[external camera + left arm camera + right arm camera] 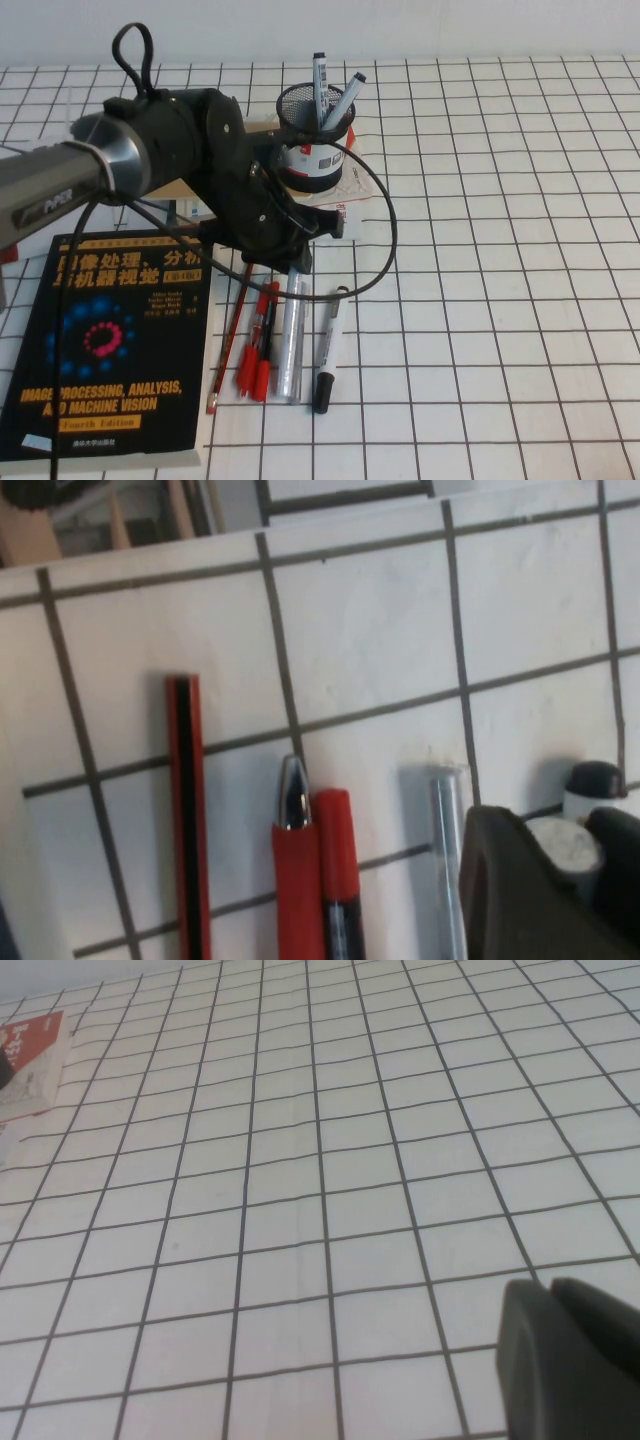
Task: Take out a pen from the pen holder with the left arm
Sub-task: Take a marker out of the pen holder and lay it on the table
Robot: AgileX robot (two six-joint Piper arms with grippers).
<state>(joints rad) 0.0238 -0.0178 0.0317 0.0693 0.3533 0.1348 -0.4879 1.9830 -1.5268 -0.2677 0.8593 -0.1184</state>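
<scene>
A black mesh pen holder (315, 112) stands at the back with two grey markers (322, 85) upright in it. My left gripper (300, 260) hangs low over a row of pens lying on the table, in front of the holder. Its fingers (520, 880) are shut on the grey-white end of a pen. In the high view a black-capped marker (326, 345) stretches from under the gripper towards the front edge. Beside it lie a silver pen (291, 335), two red pens (262, 340) and a red pencil (228, 335). My right gripper (550, 1300) is shut, over bare grid table.
A large black book (110, 350) lies at the front left. The holder has a white band and a black base, with a red and white booklet (345, 190) under it. A black cable (385, 230) loops over the table beside the pens.
</scene>
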